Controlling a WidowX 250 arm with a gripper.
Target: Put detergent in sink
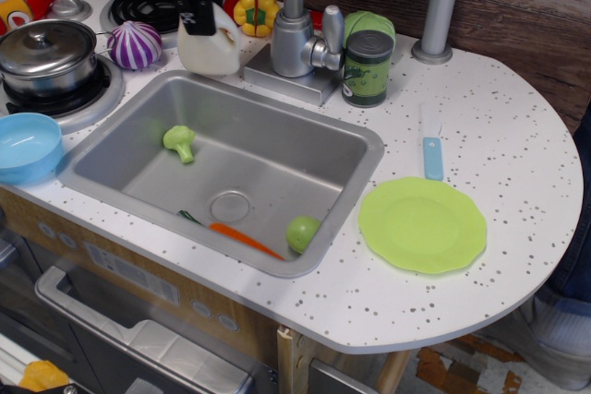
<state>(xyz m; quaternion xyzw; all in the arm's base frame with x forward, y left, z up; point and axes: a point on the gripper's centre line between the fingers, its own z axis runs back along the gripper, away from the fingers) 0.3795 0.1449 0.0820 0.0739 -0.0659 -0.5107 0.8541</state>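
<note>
The cream-white detergent jug point(214, 49) is at the back left rim of the sink point(277, 159), tilted and a little off the counter. My black gripper point(197, 12) comes down from the top edge and is shut on the jug's neck and upper left side. The steel sink holds a green broccoli point(178, 141), an orange carrot point(245, 239) and a green ball point(302, 232) near the round drain point(230, 205).
A steel faucet point(294, 29) and a dark green can point(367, 66) stand behind the sink. A lidded pot point(46, 53), purple onion point(135, 45) and blue bowl point(28, 147) are on the left. A green plate point(422, 225) and a knife point(432, 149) lie on the right.
</note>
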